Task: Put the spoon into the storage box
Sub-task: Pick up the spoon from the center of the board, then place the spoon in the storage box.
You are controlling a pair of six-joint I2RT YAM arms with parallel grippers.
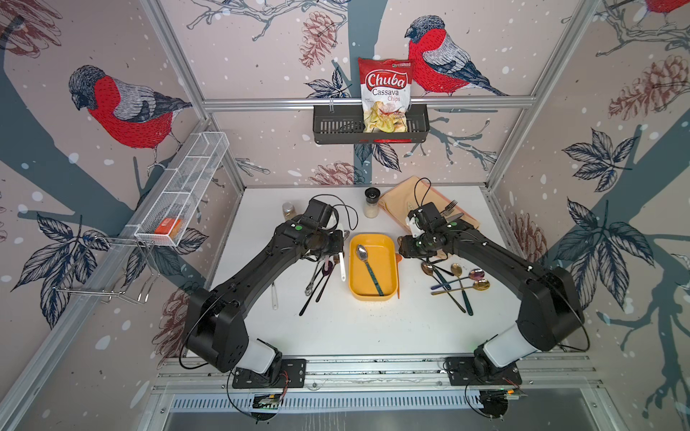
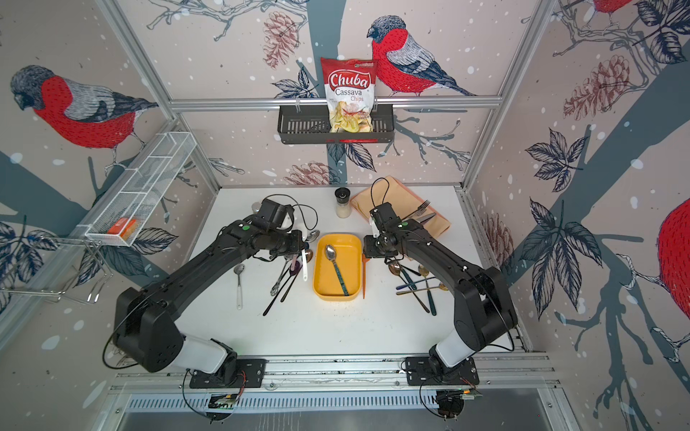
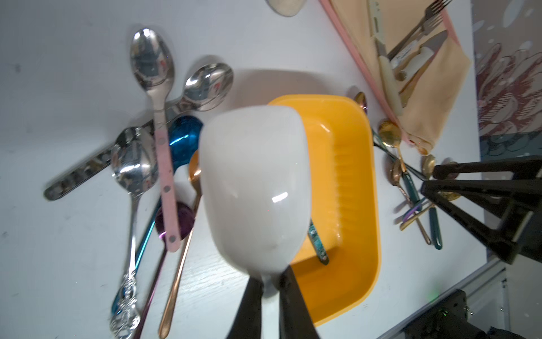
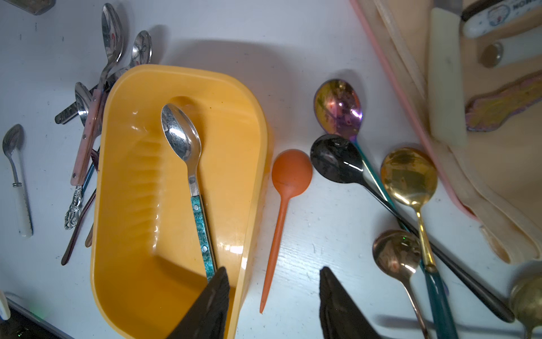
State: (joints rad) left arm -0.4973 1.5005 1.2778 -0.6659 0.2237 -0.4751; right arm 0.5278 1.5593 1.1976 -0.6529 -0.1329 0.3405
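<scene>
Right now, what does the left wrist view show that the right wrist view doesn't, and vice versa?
Left wrist only: the white spoon, its neck clamped in the shut jaws of the left gripper; a blue spoon bowl; forks on the napkin.
Right wrist only: the orange spoon on the table beside the storage box, and the silver bowl of the teal-handled spoon.
Both: the yellow storage box, the teal handle lying inside it, and the pink-handled spoon.
</scene>
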